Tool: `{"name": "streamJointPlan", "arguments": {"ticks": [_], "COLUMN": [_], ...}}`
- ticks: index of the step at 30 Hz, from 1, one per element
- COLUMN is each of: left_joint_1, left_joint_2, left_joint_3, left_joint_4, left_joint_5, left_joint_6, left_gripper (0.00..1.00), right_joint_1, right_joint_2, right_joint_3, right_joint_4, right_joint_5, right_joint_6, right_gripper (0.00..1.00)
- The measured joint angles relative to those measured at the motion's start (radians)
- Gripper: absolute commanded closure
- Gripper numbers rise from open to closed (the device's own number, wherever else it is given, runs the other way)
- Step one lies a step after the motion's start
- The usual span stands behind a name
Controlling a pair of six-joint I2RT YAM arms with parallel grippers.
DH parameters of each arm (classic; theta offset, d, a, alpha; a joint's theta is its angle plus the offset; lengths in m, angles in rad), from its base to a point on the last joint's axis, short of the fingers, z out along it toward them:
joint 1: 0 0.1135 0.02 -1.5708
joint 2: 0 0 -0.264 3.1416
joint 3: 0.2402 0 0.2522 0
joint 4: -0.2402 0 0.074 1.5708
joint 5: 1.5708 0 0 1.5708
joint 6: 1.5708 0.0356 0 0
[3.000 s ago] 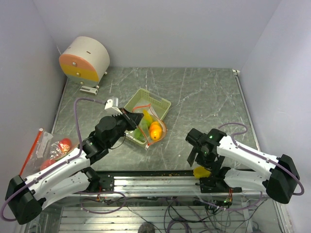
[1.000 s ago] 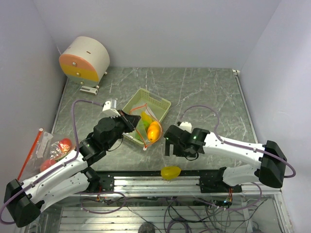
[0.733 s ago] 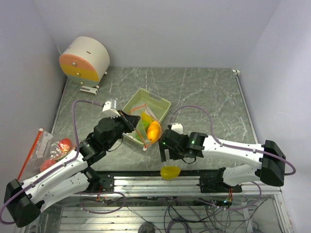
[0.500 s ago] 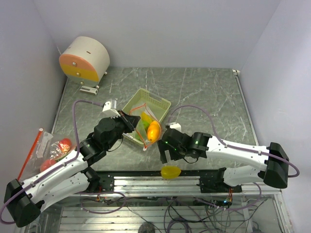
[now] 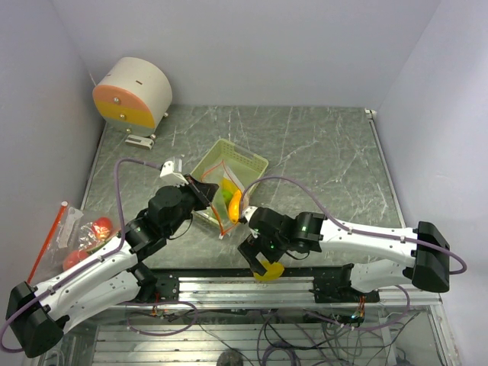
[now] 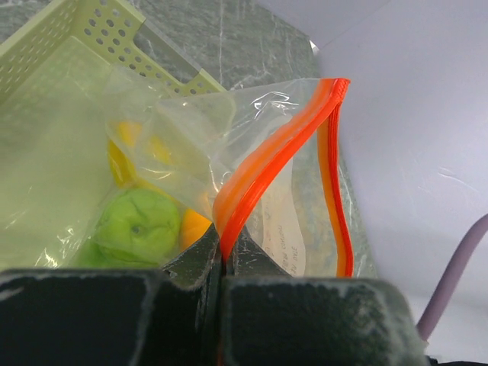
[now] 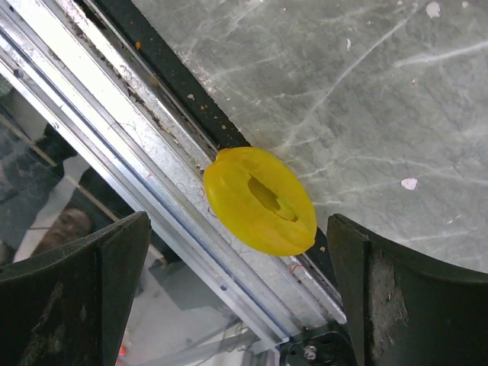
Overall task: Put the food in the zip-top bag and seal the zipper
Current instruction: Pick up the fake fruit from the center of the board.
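My left gripper is shut on the orange zipper strip of the clear zip-top bag, holding its mouth up. Inside the bag lie pieces of food: a green one, an orange one and a yellow one. From above, the left gripper and the bag are at the tray's near side. A yellow food piece rests on the metal rail at the table's near edge. My right gripper hangs open over that yellow piece, one finger on each side, not touching it.
The pale green perforated tray sits mid-table under the bag. A round beige-and-orange drum stands at the back left. A packet with red pieces lies at the left edge. The aluminium rail borders the table's drop-off.
The right arm swung left, ending over the yellow piece with its jaws widening. Earlier that piece slid left along the rail. The left gripper kept hold of the bag.
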Motion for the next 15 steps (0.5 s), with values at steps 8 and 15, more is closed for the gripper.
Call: {"name": "streamJointPlan", "arguments": {"ticks": [8, 15], "left_joint_1": [0.000, 0.000], "left_joint_2": [0.013, 0.038], "left_joint_3": [0.000, 0.000], "left_joint_4": [-0.018, -0.023], "left_joint_5": [-0.016, -0.028], "left_joint_6": [0.000, 0.000], "left_gripper": [0.93, 0.93], "right_joint_1": [0.008, 0.046], "right_joint_2": [0.028, 0.081], "right_joint_3": [-0.062, -0.121], "right_joint_4": [0.094, 0.103], "right_joint_5": [-0.027, 0.001], "right_joint_6": [-0.075, -0.050], "right_gripper": [0.00, 0.00]}}
